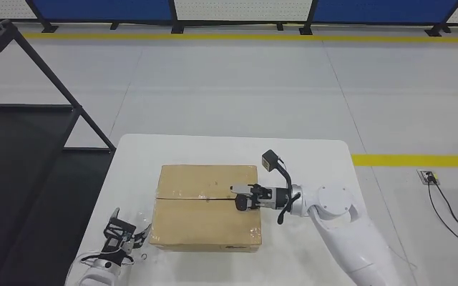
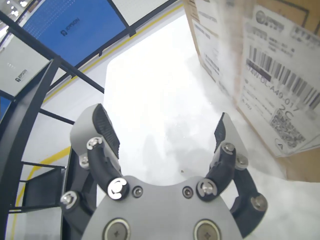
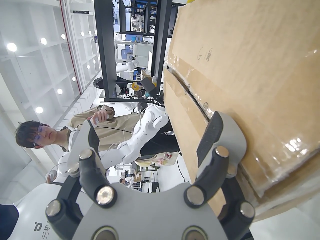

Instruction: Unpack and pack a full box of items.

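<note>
Taped box (image 1: 206, 207) sits mid-surface (image 1: 308, 157). Right end effector (image 3: 152, 123) spread wide over lid seam (image 1: 207, 199), one finger (image 3: 220, 131) against cardboard. Left end effector (image 2: 162, 116) wide, empty, beside box corner. We advise: ease finger into seam, lift flap slowly, brace box.

I work in a robotics lab or test hall. My white desk (image 1: 308, 154) stands on a bare grey floor (image 1: 229, 86) marked with yellow tape (image 1: 215, 36). Beyond the desk run blue and white partition panels (image 1: 100, 8), and beside it stands a black metal frame (image 1: 68, 107). Farther from the desk are lit white shelving (image 3: 37, 58) and black racks (image 3: 140, 8) of equipment.
</note>
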Tool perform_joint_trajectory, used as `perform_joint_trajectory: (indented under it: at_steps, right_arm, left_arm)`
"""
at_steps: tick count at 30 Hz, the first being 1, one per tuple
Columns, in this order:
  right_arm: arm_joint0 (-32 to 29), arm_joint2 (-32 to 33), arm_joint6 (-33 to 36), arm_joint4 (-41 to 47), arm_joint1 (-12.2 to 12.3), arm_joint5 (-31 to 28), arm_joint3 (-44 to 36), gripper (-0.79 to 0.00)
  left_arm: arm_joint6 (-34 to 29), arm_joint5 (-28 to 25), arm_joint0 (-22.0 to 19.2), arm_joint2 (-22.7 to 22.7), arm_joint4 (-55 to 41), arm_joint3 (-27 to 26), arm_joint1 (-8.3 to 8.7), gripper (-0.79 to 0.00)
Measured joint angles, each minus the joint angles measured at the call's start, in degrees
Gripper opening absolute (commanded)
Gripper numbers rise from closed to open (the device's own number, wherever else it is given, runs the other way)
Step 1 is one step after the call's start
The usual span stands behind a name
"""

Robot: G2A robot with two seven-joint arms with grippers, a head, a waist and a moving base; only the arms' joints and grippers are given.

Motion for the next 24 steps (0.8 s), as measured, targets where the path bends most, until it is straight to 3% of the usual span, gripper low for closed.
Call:
perform_joint_trajectory:
  at_steps: [15, 24]
  right_arm:
    - [0.53, -1.16, -0.97, -0.26, 0.06, 1.19, -0.95, 0.0]
    - [0.42, -1.56, -1.33, -0.33, 0.16, 1.48, -1.44, 0.0]
  left_arm:
    - [-3.39, 2.85, -6.16, 5.68, 8.74, 4.93, -1.29, 0.0]
    - [-3.2, 0.94, -8.9, 7.18, 10.27, 7.85, -1.82, 0.0]
